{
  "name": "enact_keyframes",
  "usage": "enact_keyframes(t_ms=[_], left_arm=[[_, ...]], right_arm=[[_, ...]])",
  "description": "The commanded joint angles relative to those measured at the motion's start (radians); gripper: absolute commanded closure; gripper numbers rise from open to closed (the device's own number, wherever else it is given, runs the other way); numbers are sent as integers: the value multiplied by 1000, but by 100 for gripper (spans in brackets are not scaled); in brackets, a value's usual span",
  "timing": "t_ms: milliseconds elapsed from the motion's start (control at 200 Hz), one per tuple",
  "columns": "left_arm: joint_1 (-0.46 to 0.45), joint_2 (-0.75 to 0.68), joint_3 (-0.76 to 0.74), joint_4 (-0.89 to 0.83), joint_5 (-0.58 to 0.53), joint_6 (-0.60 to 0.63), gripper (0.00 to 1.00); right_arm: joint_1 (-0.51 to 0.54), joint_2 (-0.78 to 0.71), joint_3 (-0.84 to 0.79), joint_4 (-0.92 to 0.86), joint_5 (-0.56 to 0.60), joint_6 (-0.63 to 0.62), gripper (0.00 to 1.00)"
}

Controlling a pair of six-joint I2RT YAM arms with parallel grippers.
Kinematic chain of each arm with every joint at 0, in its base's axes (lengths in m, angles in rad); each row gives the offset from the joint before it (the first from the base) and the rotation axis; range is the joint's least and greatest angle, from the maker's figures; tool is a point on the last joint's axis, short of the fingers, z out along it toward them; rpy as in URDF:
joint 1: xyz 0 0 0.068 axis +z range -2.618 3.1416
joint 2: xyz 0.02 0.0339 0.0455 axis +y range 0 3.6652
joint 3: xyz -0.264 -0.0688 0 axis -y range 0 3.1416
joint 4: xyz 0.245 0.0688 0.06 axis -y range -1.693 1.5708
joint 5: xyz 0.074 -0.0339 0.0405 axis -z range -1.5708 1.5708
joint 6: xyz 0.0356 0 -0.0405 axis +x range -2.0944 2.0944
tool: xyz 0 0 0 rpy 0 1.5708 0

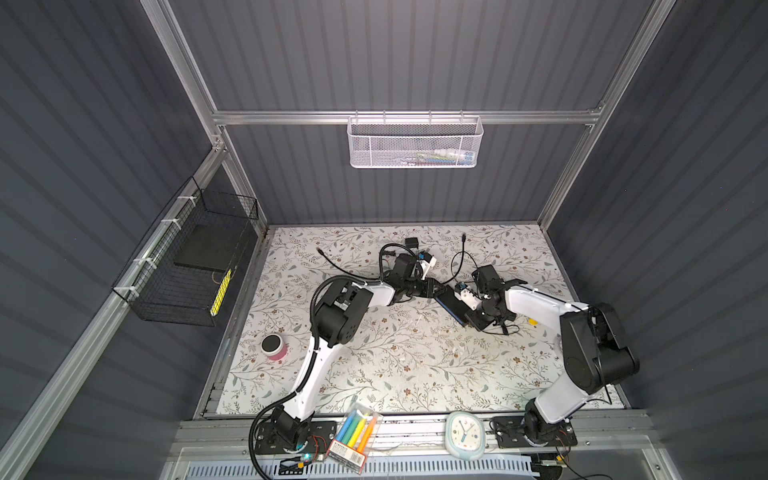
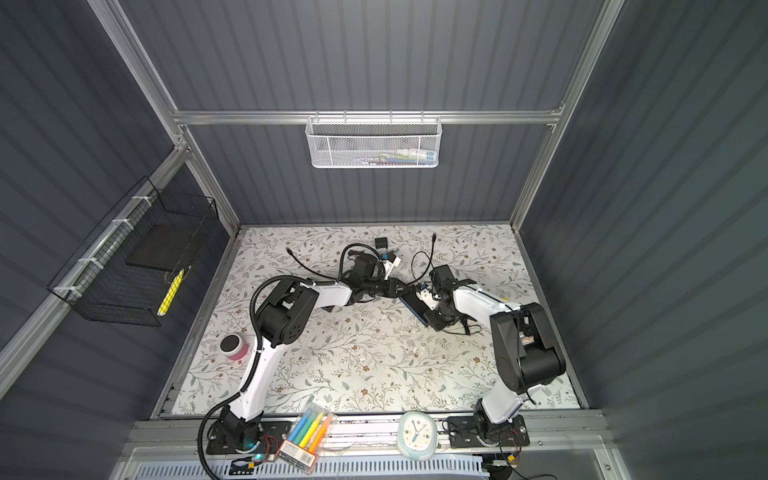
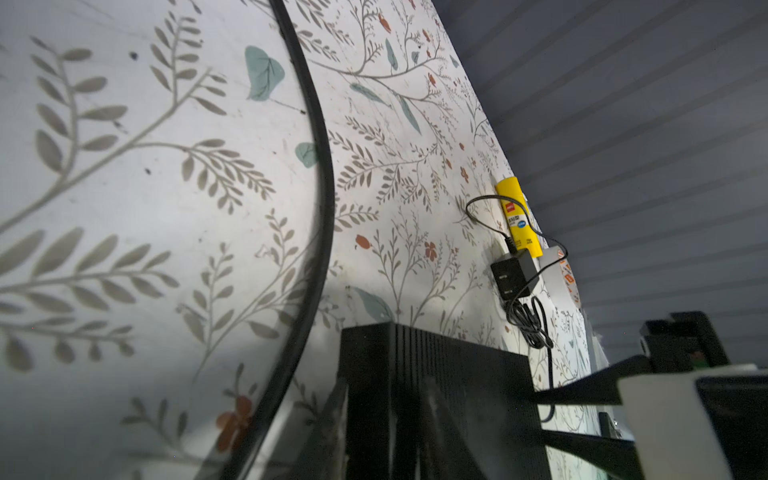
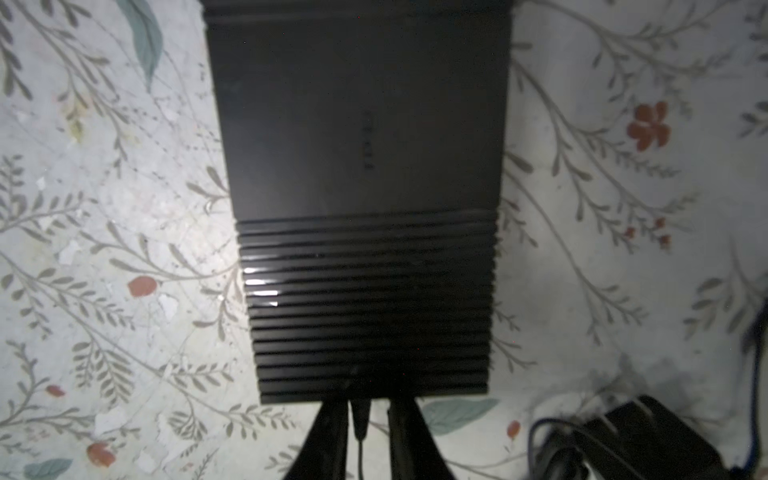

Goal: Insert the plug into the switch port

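At switch (image 4: 357,166), right end effector (image 4: 367,413) gapes narrowly round plug (image 4: 359,422) — left end effector (image 1: 439,291) unclear.

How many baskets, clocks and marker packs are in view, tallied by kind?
Baskets: 2 (white mesh basket, black wire basket)
Clock: 1, on the front rail
Marker pack: 1, beside the clock
Total: 4
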Motion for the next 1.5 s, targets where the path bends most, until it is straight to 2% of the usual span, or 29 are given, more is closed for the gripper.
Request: enact_keyframes(t_ms=[0,125,315,385,520,715,871,1036,1236,1496], left_arm=[[-68,9,-79,-256,55,30,71],[-8,-91,-95,-325,14,77,62],[44,-273,-70,-499,-94,199,56],[48,-332,-80,-502,-125,201,56],[47,-385,-84,-495,-142,192,53],[-11,-343,-8,-550,-165,219,52],[-48,-276,35,-532,-181,186,51],[-53,-232,85,-564,-254,196,50],[-52,-110,252,-649,-265,230,46],[-32,-57,270,-643,-268,221,42]], right_arm=[[7,-82,-7,162,33,50,76],[-1,-139,3,33,100,172,73],[-13,-294,-42,-40,147,378,71],[-18,-363,-84,-17,135,492,71],[-22,-471,-210,88,45,746,68],[-28,-469,-335,268,37,971,64],[-54,-406,-378,390,15,1023,60],[-83,-339,-375,471,-52,1043,58],[-102,-279,-380,546,-89,1056,54],[-117,-236,-382,560,-118,1073,53]])
